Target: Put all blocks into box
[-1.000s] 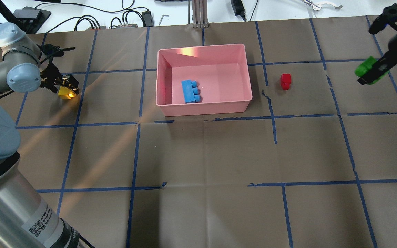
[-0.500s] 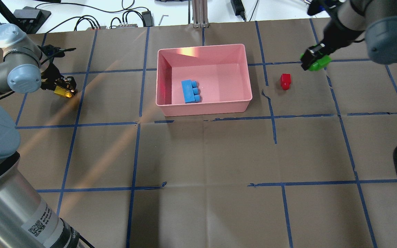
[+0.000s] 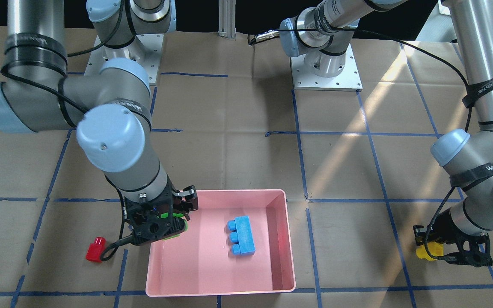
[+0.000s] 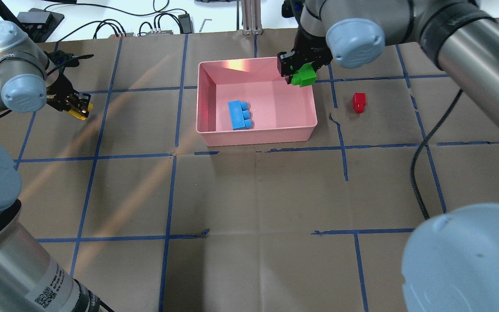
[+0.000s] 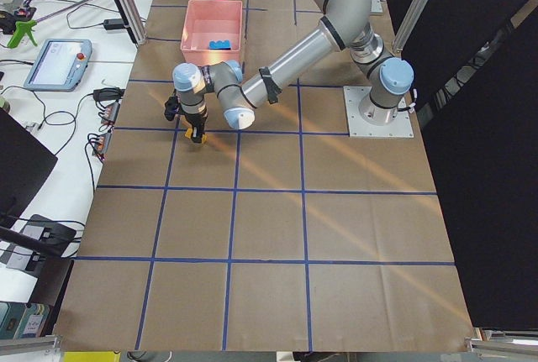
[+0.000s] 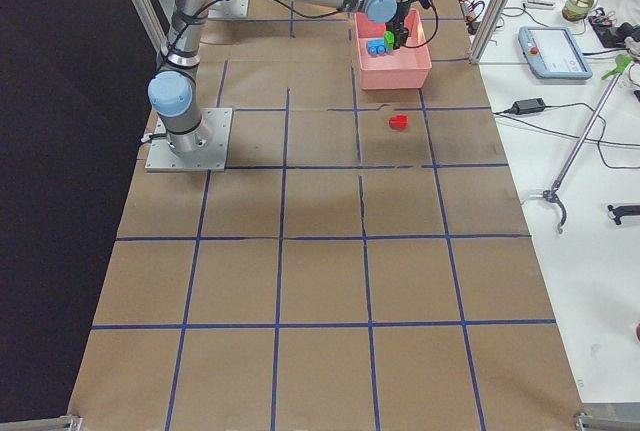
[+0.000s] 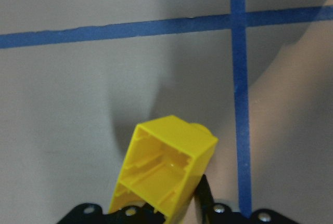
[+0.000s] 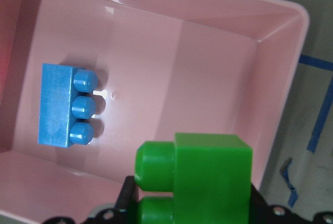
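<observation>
The pink box (image 4: 256, 135) stands at mid table with the blue block (image 4: 239, 115) lying inside it. My right gripper (image 4: 298, 71) is shut on the green block (image 4: 304, 76) and holds it above the box's far right corner; the right wrist view shows the green block (image 8: 205, 180) over the box's inside (image 8: 208, 78). The red block (image 4: 358, 102) lies on the table right of the box. My left gripper (image 4: 75, 107) is shut on the yellow block (image 4: 79, 113) far left of the box; the yellow block (image 7: 165, 174) is tilted, hollow underside showing, just above the table.
Cables and power bricks (image 4: 158, 26) lie on the white bench past the far edge, by a metal post (image 4: 251, 17). The right arm's black cable (image 4: 418, 173) hangs over the table's right half. Blue tape lines grid the brown surface.
My right arm has swept left with the green block, from the table's right edge to over the box's far right corner. My left gripper has shifted slightly back and left with the yellow block, which now tilts.
</observation>
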Robot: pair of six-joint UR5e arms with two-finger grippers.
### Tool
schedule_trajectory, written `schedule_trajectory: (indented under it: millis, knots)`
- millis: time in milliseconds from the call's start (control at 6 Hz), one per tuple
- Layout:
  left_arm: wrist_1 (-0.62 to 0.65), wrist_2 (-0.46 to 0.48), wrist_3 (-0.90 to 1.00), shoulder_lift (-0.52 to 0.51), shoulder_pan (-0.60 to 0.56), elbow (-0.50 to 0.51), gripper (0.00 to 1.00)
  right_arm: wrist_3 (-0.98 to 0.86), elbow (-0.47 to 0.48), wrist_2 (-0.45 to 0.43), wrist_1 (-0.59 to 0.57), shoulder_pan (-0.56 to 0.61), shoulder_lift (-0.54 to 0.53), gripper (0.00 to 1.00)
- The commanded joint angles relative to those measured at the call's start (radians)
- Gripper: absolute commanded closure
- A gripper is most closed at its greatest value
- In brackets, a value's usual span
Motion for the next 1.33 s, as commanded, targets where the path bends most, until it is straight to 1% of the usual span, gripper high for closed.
schedule_trajectory:
  millis: [0, 167, 500, 667, 833, 1000, 1167]
  knots:
    - [-0.009, -0.004, -0.004, 0.017, -0.014, 0.001, 1.0, 0.049, 0.002, 0.001, 0.001, 0.019, 0.074, 0.4]
    - [-0.012, -0.007, -0.008, 0.047, -0.066, 0.001, 1.0, 0.052, 0.005, 0.01, -0.006, 0.019, 0.077, 0.01]
    - [-0.05, -0.018, -0.172, 0.121, -0.255, 0.031, 1.0, 0.048, -0.019, 0.01, 0.0, 0.006, 0.066, 0.0]
    - [-0.05, -0.021, -0.274, 0.129, -0.369, 0.072, 1.0, 0.04, -0.036, 0.006, 0.016, -0.016, 0.037, 0.0]
    - [-0.049, -0.056, -0.357, 0.115, -0.459, 0.111, 1.0, 0.033, -0.03, 0.002, 0.048, -0.072, -0.007, 0.0]
    - [-0.038, -0.139, -0.372, 0.109, -0.532, 0.114, 1.0, 0.031, -0.027, -0.002, 0.097, -0.161, -0.05, 0.0]
    - [-0.036, -0.176, -0.373, 0.103, -0.555, 0.105, 1.0, -0.006, -0.027, -0.002, 0.096, -0.227, -0.049, 0.0]
